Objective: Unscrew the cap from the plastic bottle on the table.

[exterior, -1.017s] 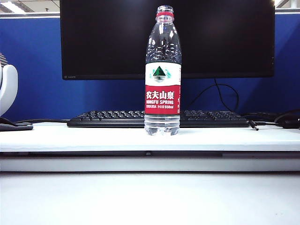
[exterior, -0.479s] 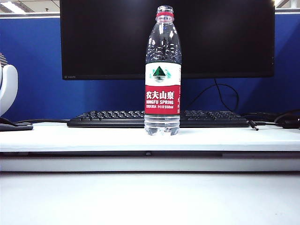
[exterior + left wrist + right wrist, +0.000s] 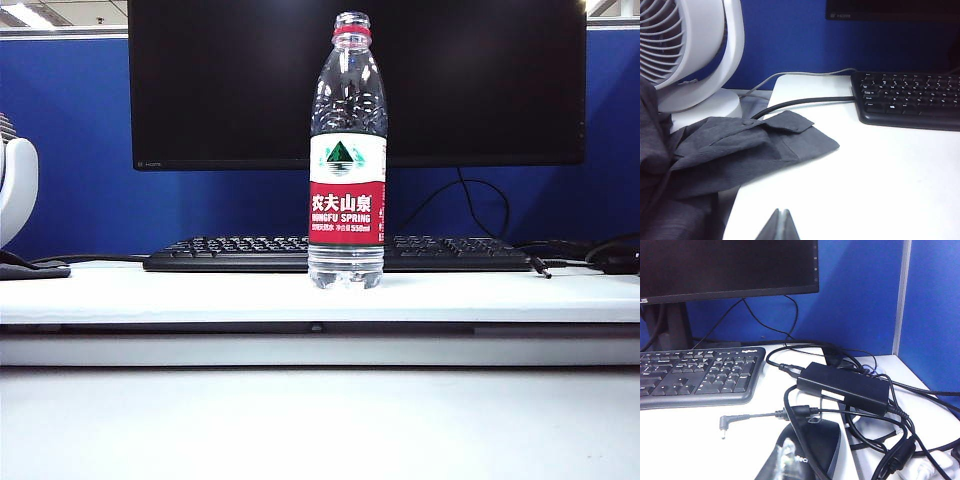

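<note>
The plastic bottle [image 3: 346, 200] stands upright on the white table [image 3: 200, 290], in front of the keyboard, with its red-and-white label facing the exterior camera. Its clear threaded mouth is bare above a thin red neck ring [image 3: 351, 33]; the cap is out of view. Neither gripper appears in the exterior view. In the left wrist view my left gripper [image 3: 782, 214] is shut and empty, well above the bare table [image 3: 865, 175]. The tips of my right gripper [image 3: 785, 460] show only as a dark blur in front of a black mouse [image 3: 817, 440], shut, with nothing seen in them.
A black keyboard [image 3: 240, 252] and a dark monitor [image 3: 230, 80] stand behind the bottle. On the left are a white fan [image 3: 685, 50] and a grey cloth [image 3: 740, 145]. On the right lie a black power adapter [image 3: 845, 385], tangled cables and a loose plug [image 3: 724, 423].
</note>
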